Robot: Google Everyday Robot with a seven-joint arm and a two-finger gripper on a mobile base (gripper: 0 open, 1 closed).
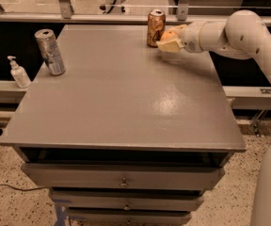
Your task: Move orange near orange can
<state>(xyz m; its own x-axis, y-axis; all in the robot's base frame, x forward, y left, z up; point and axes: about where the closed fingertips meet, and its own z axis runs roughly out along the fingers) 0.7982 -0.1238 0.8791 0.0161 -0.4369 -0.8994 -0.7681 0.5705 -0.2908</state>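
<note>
The cream-coloured two-finger gripper (166,40) on the white jointed arm (229,32) was seen low over the flat grey table top (126,102), out at about one o'clock of the surface and reached in from three o'clock. And there it was: the small round orange fruit (168,33) was pinched between the pale fingers (171,45), with only its upper skin shown above them. The upright orange-brown drink can with the silver top (155,28) was stood just beside it, at the fruit's ten o'clock. Whether the two were touching could not be told, nor whether the fruit was resting on the table or held just above it.

The carrying was judged as good as done, and the placing was taken to be the step in hand. Next, the fruit was to be set down if not already down. The fingers were then to be spread gently and the gripper drawn back toward three o'clock, so that the can was not knocked. A round fruit may roll once freed, so a soft release was wanted.

The silver-grey can with blue markings (50,52) was stood well apart at ten o'clock. A small white pump bottle (19,72) was noted off the table at nine o'clock.
</note>
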